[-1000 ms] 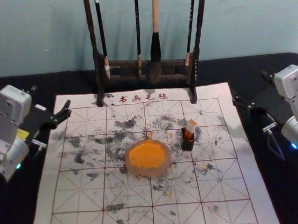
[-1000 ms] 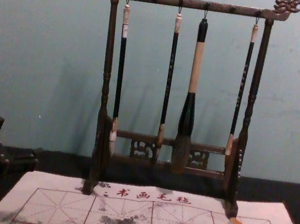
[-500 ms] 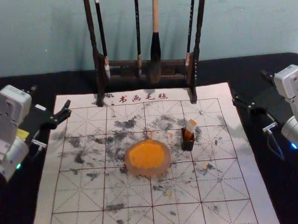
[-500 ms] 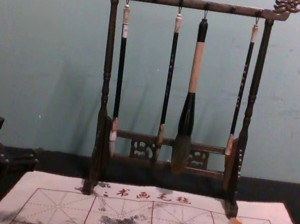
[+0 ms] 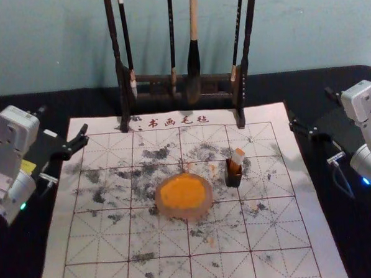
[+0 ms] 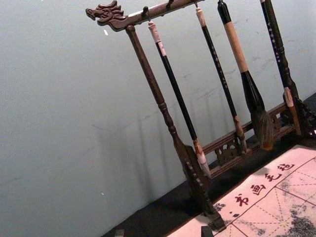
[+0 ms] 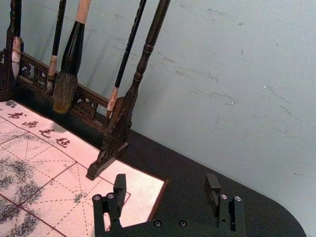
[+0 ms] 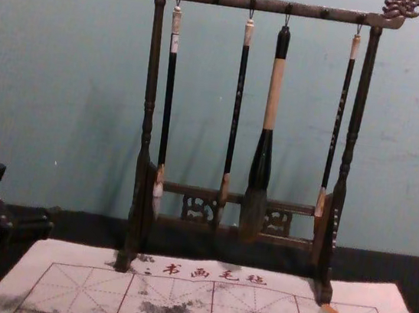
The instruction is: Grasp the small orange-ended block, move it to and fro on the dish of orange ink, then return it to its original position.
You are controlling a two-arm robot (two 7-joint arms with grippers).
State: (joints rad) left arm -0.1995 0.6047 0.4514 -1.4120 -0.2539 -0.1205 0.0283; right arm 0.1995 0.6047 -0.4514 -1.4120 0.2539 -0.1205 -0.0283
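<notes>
Orange-ended block (image 5: 237, 155) in holder (image 5: 233, 179) on gridded mat (image 5: 282, 230); wall (image 5: 304, 33) behind; left gripper (image 5: 62, 120), right gripper (image 5: 311, 109) flanking, wide.

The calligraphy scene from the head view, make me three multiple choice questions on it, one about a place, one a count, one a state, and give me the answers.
1. Where is the orange-ended block relative to the ink dish?
A) to its left
B) to its right
C) nearer the robot

2. How many brushes hang from the rack?
A) two
B) six
C) four

3. How is the right gripper?
A) open
B) shut on the block
C) shut on a brush

Key:
1: B, the block leans in a dark holder right of the dish.
2: C, four hang side by side in the chest view.
3: A, its fingers stand wide apart with nothing between them.
</notes>
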